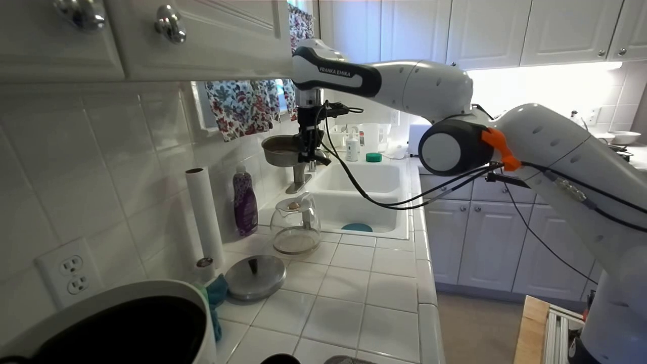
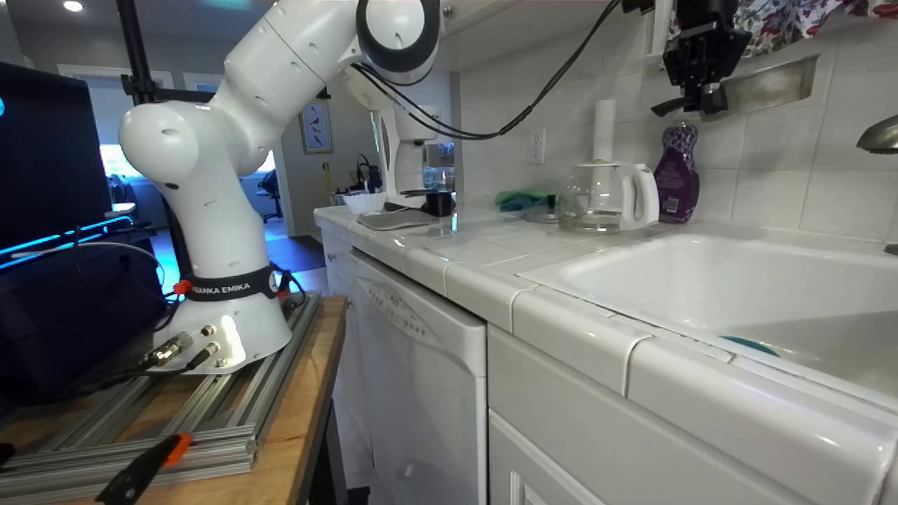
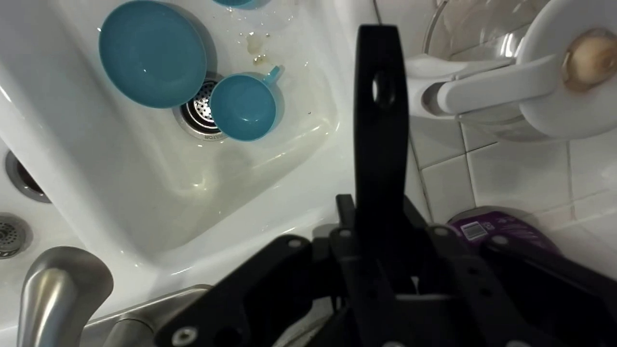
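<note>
My gripper [image 1: 312,151] is shut on the black handle [image 3: 381,115] of a small metal saucepan [image 1: 280,151]. The handle has a hole near its end and points up the wrist view between the fingers [image 3: 380,212]. The pan hangs in the air near the faucet [image 1: 299,183] and above the counter beside the sink. An exterior view shows the pan's side [image 2: 772,85] next to the gripper [image 2: 701,98]. Below stand a glass carafe [image 1: 295,227] with a white handle and a purple bottle [image 1: 245,202]. A metal lid [image 1: 252,283] lies on the tiles. The pan's inside is mostly hidden.
The white double sink [image 3: 299,193] holds a teal plate [image 3: 152,53] and a teal cup [image 3: 243,107] near the drain. A paper roll [image 1: 204,217], a cloth [image 1: 216,293] and a large pot [image 1: 206,308] stand along the wall. Upper cabinets [image 1: 212,40] overhang the counter.
</note>
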Controlling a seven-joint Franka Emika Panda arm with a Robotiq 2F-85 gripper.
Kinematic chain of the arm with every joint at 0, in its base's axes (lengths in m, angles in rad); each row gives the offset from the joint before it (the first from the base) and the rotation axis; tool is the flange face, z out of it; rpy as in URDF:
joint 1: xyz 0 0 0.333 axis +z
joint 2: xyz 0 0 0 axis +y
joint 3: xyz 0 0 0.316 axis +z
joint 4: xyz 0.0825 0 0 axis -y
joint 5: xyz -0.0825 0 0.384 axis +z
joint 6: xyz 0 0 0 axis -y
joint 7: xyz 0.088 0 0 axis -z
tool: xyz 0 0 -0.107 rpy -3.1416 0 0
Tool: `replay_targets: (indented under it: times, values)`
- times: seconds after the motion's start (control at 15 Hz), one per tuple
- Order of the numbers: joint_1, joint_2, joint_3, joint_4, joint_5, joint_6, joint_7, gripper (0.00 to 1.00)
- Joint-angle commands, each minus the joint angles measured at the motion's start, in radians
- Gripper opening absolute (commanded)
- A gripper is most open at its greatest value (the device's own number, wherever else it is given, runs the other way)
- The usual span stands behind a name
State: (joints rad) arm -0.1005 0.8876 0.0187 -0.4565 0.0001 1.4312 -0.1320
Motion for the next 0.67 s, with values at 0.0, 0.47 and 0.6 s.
replay_targets:
  times: [0.0,0.47,0.6]
  values:
    - [0.023,0.021,0.01,0.023,0.028,-0.038,0.056,0.06]
    - [0.055,-0.003,0.014,0.015,0.049,-0.083,0.259,0.06]
    - [0.049,-0.018,0.011,0.011,0.054,-0.075,0.322,0.06]
